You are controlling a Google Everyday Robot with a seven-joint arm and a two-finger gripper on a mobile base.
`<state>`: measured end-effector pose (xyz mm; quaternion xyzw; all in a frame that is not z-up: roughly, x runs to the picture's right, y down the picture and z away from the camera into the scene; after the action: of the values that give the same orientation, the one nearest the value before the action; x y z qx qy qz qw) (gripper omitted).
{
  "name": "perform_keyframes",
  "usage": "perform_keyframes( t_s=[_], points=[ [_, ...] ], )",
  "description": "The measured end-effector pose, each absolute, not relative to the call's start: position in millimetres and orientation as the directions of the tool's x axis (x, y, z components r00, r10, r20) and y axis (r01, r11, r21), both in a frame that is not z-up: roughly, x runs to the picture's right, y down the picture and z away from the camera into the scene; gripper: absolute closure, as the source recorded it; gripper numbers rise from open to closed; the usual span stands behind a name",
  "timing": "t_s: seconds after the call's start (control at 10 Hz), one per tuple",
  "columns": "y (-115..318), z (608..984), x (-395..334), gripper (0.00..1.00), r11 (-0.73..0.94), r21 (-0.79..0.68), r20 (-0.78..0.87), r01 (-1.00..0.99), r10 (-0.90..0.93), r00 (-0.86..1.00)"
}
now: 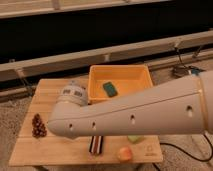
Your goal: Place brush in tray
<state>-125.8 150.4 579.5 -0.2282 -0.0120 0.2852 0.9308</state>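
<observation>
Jaws clenched; gripper tucked out of sight under arm (pixel 130 117) end, over table (pixel 50 150), just left of tray (pixel 120 67). Brush hidden too, can't tell if held. Guessing light, stiff, slick plastic handle; pinch mid-handle, skip bristles.

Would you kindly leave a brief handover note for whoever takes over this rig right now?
End effector: shut, hidden behind the arm that spans the table.
Brush: not in view; whether it is held cannot be told.
Tray: at the table's back, showing only a green block inside.
Done: nothing confirmed.
Left: get the brush into the tray.
</observation>
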Motion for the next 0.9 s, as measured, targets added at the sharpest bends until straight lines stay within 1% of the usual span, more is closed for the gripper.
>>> perform_keyframes(
  t_s=[0.2,0.7,0.9],
  points=[
    [128,571,-123,1.00,0.726,-0.423,-0.083,-0.542,0.565,0.821],
    [101,557,-130,1.00,0.730,-0.404,-0.035,-0.552,0.591,0.806],
    [79,547,-131,1.00,0.727,-0.385,-0.014,-0.568,0.611,0.792]
  ],
)
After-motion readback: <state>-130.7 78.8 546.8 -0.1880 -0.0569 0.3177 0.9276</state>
